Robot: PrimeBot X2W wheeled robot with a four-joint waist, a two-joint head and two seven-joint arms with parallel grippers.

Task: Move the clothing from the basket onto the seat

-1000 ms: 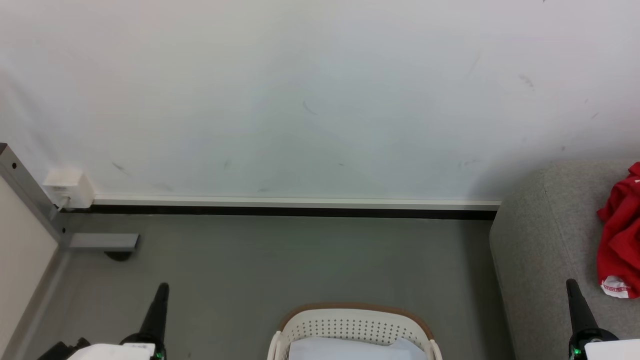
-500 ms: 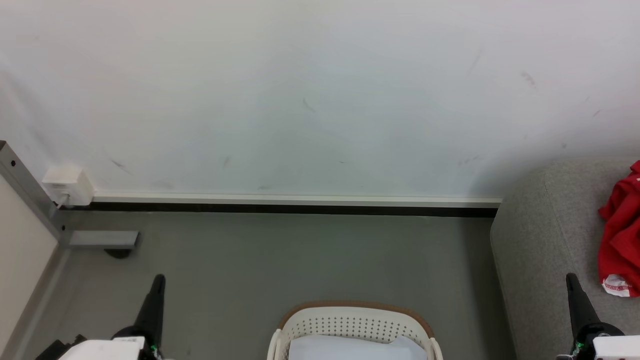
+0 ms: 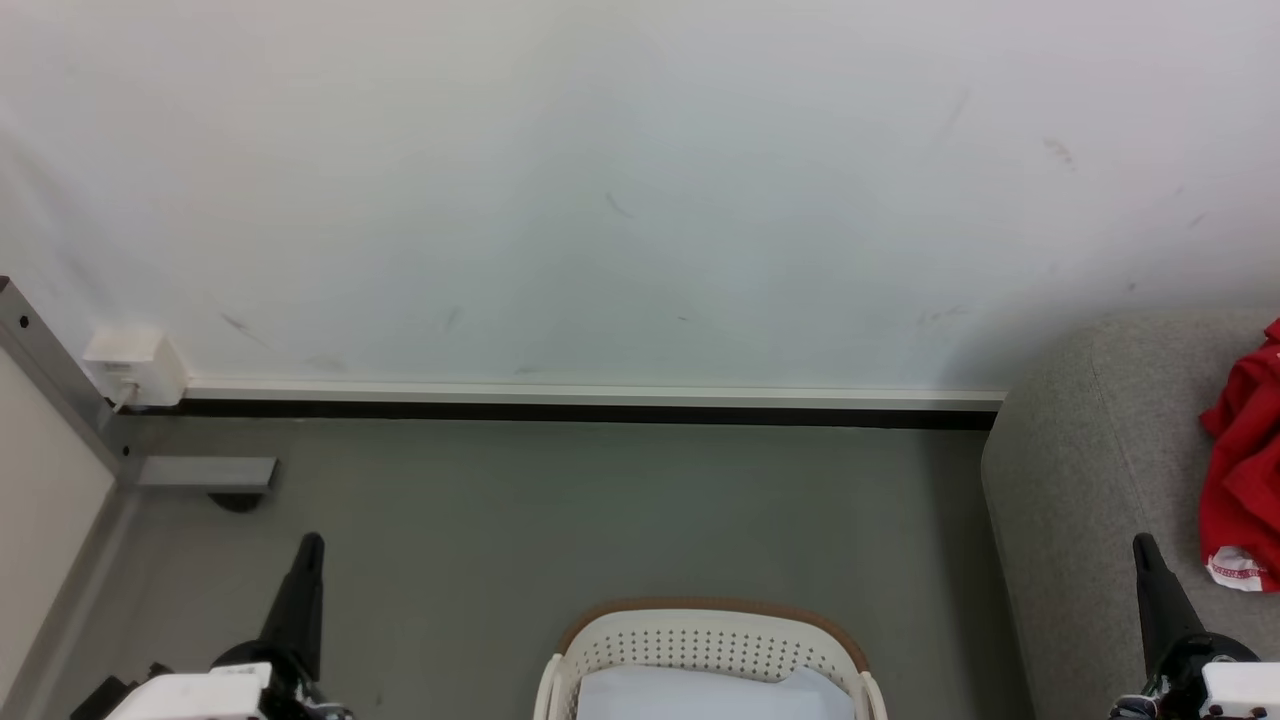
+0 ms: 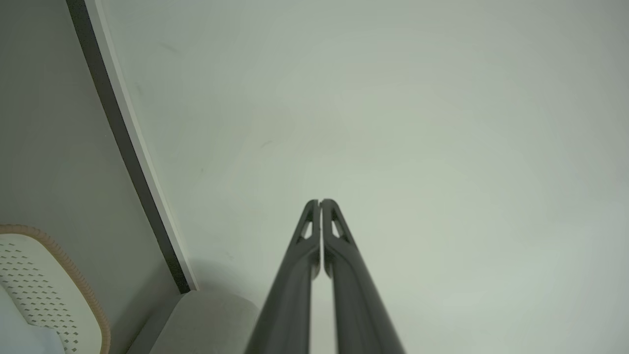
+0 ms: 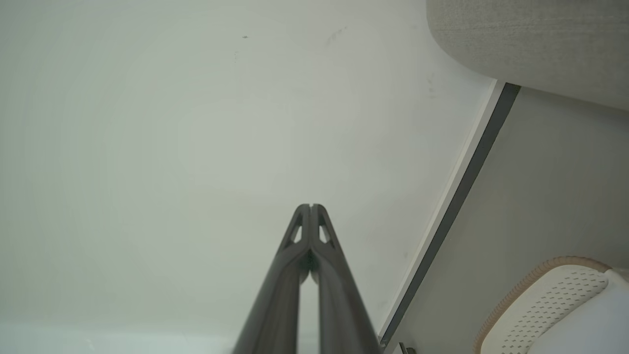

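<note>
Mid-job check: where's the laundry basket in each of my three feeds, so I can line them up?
Head view: the basket sits at bottom centre, cut off by the lower edge.
Left wrist view: the basket is in the lower left corner.
Right wrist view: the basket is in the lower right corner.
Shared landmark: the dark baseboard strip beyond it, level in the head view, diagonal in the left wrist and right wrist views.

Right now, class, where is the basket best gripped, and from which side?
Grip the basket by its curved brown rim, coming down from above: the opening faces up, and the far rim stands clear of the pale cloth inside, so the thin wall can probably be pinched there.
</note>
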